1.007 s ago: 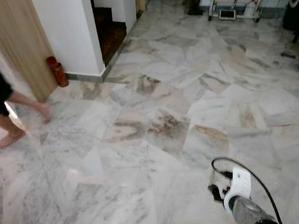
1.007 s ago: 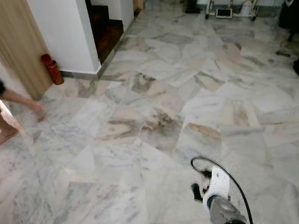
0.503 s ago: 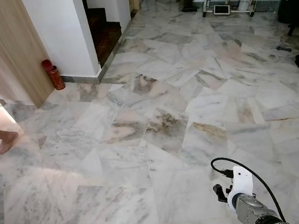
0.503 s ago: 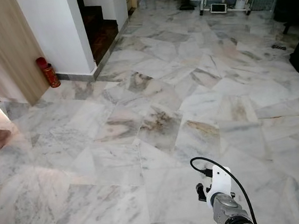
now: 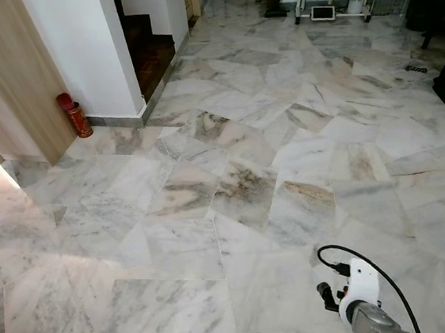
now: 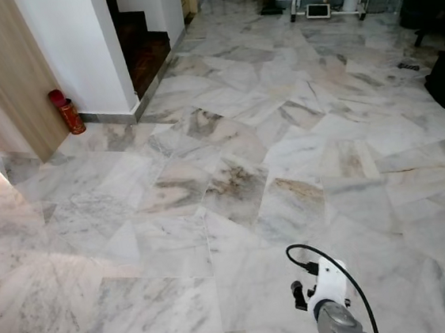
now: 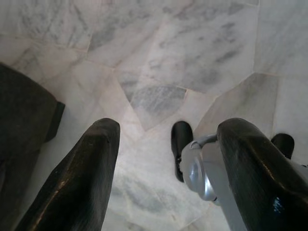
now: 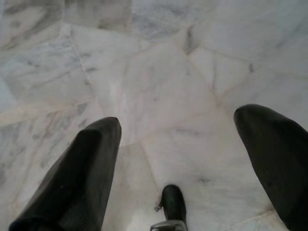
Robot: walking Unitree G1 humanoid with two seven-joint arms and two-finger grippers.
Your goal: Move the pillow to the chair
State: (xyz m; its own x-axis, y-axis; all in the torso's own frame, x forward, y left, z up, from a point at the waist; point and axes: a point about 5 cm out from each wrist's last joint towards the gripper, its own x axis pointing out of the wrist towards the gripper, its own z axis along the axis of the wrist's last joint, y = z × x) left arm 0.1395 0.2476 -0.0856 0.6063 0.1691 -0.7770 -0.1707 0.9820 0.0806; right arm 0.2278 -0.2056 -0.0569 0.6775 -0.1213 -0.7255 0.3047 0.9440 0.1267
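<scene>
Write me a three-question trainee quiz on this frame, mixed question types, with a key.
1. True or false: the left gripper is shut on a pillow.
2. What stands at the foot of the white wall? A) a red canister B) a blue bucket C) a folded chair
3. Fill in: both grippers hang over the ______ floor.

Key
1. False. Its fingers are spread, with bare floor between them.
2. A. The red canister stands by the wall, beside the dark stairs.
3. Marble. The right gripper is open too, above the marble floor.
</scene>
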